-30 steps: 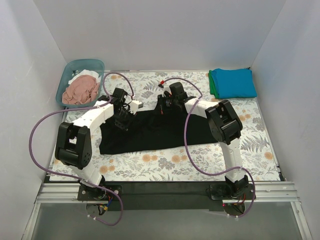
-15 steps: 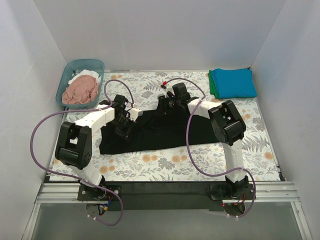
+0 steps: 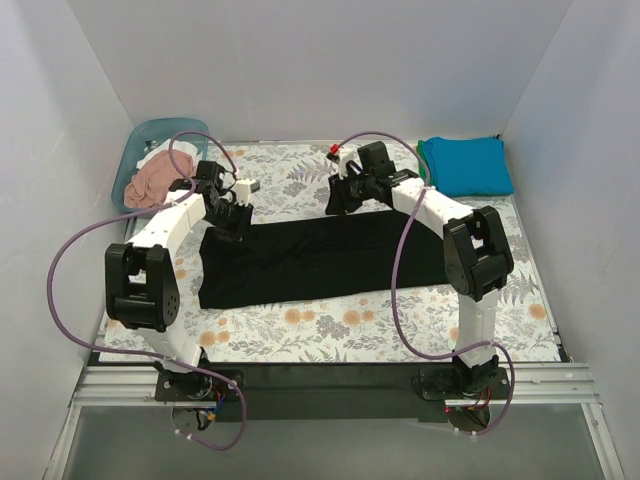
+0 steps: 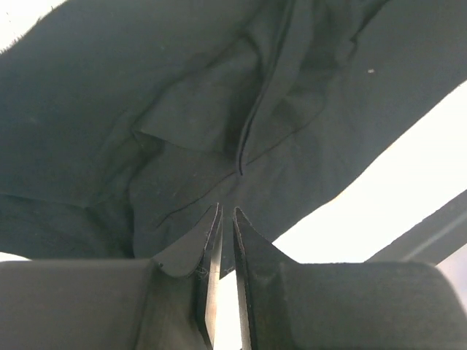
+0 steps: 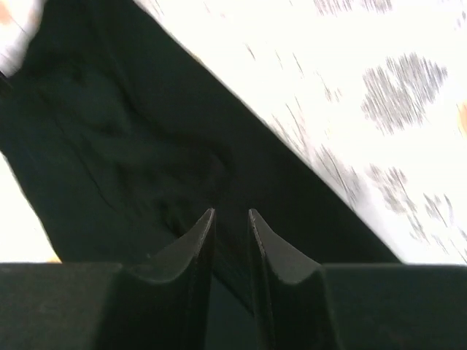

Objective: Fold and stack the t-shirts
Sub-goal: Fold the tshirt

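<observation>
Black t-shirt (image 3: 300, 262) lies as a long band across the middle of the worktop (image 3: 330, 325), and a fold looks to be in hand. At its far-left corner the left gripper (image 4: 226, 211) has its jaws almost together above the cloth, holding nothing, and further right the right gripper (image 5: 230, 213) moves above the far edge, jaws slightly apart and empty. The next move, I judge, calls for both to come down and grip the cloth; the folded teal-blue stack (image 3: 468, 166) sits far right.

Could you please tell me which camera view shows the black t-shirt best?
The top external view: it shows the whole black t-shirt, edge to edge. Both wrist views show only close-up patches of its wrinkled cloth.
</observation>
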Controlling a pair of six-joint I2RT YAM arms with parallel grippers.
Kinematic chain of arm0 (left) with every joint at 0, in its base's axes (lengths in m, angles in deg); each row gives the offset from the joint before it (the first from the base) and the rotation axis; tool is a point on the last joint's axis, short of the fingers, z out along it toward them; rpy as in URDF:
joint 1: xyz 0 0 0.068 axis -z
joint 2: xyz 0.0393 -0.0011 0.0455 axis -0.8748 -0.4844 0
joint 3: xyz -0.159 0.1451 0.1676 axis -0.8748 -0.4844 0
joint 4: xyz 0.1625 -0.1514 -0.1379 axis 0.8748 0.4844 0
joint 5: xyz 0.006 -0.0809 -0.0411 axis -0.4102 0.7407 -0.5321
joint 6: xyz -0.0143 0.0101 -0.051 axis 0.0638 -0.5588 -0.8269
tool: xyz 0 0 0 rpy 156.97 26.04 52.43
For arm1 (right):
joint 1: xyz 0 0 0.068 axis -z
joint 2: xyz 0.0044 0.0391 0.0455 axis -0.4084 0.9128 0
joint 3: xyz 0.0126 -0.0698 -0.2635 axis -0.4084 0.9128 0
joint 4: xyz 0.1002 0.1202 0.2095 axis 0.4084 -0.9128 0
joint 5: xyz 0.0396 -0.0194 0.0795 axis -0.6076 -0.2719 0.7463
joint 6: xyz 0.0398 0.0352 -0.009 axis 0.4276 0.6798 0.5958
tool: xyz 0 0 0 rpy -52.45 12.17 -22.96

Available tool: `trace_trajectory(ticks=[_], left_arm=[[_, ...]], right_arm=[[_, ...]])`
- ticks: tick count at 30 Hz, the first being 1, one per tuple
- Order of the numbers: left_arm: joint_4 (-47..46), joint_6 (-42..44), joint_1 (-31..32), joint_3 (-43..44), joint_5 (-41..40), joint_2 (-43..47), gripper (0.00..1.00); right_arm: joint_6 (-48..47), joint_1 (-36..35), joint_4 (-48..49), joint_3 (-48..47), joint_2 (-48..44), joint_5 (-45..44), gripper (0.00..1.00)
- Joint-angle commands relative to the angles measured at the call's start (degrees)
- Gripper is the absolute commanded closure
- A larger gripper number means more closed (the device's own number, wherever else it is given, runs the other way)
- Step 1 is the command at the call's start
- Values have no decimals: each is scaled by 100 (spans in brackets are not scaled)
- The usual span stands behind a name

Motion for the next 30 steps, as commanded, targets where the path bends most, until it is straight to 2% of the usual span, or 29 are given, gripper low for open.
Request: trace_trajectory(ticks=[1,3,6,11,17,18,20,22,23,25,26,27,29,30], left_arm=[[-73,-303,18,-200,-241,-225,90],[-257,-504,-17,-385,-417,-287,91],[-399,-742,-61,-412,-716,-559,91],[-592,-919,-70,-368,-1181,-1174,92],[-812,-770,-140,79,-1665,-1780,94],[-821,-708,-149,272,-1771,-2147,94],[-830,-463,-158,1114,-1885,-2579,95],[-664,-313,-158,2044,-1956,-3387,95],[-558,-234,-149,3145,-1930,-3703,95],[-233,-216,-140,4512,-1684,-4424,95],[-102,-224,-123,5841,-1579,-4627,93],[117,-224,-96,6359,-1509,-4768,92],[102,-172,9,6794,-1333,-4674,88],[-298,-172,35,6299,-1332,-4377,85]], right_arm=[[-1225,396,-1851,-318,-112,-415,70],[-1552,746,-2466,-309,-94,-714,69],[-2159,1098,-2820,-99,-121,-1301,68],[-2784,1267,-3366,357,-50,-1988,70],[-2952,1241,-3559,1113,-6,-2043,76],[-2960,1188,-3568,1497,-67,-1964,76],[-3004,1065,-3594,1886,-190,-1806,78],[-3109,741,-3620,2492,-532,-1639,78],[-3179,583,-3664,2669,-699,-1281,79],[-3399,-5,-3813,3039,-1375,-797,79],[-3487,-242,-3866,3083,-1873,-316,78],[-3514,-654,-3919,3075,-2113,-146,77],[-3401,-825,-3920,2847,-2614,311,75],[-3330,-799,-3876,2707,-2669,287,75]])
